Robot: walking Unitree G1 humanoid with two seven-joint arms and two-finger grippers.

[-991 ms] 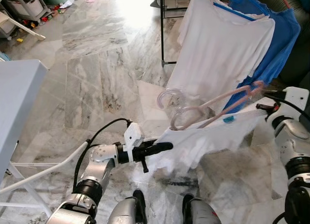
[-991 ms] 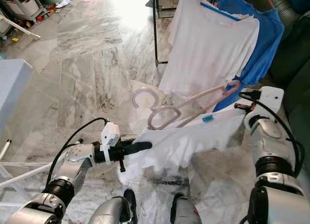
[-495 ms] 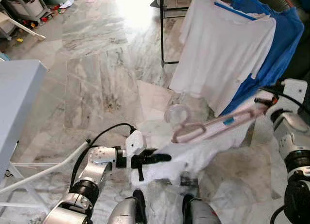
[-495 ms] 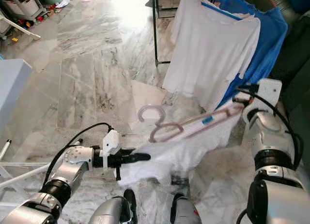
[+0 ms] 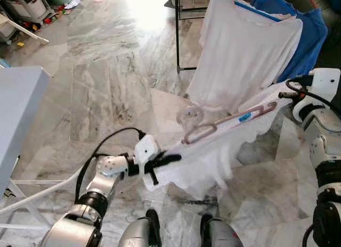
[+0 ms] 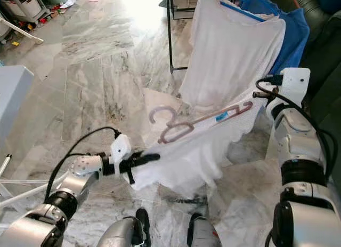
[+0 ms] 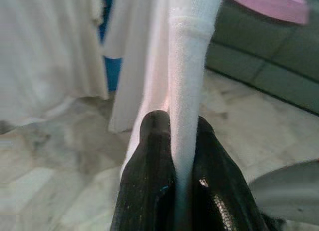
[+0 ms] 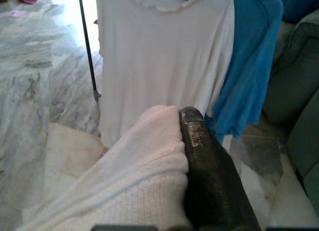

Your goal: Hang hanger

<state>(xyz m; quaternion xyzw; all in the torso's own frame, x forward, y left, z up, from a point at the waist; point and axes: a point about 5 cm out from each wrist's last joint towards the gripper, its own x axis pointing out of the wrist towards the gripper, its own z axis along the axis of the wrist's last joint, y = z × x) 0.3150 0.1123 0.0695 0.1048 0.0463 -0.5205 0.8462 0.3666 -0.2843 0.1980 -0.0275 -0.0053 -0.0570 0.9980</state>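
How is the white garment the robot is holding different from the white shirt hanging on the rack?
The held white garment is stretched nearly flat between the left gripper and right gripper, low over the floor; the hung white shirt drapes upright from the rack. The held garment has a pink hanger partly inside it; the hung shirt sits on a blue hanger. Both are plain white.

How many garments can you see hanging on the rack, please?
2: a white shirt in front and a blue shirt behind it on the rack. More may hang out of frame.
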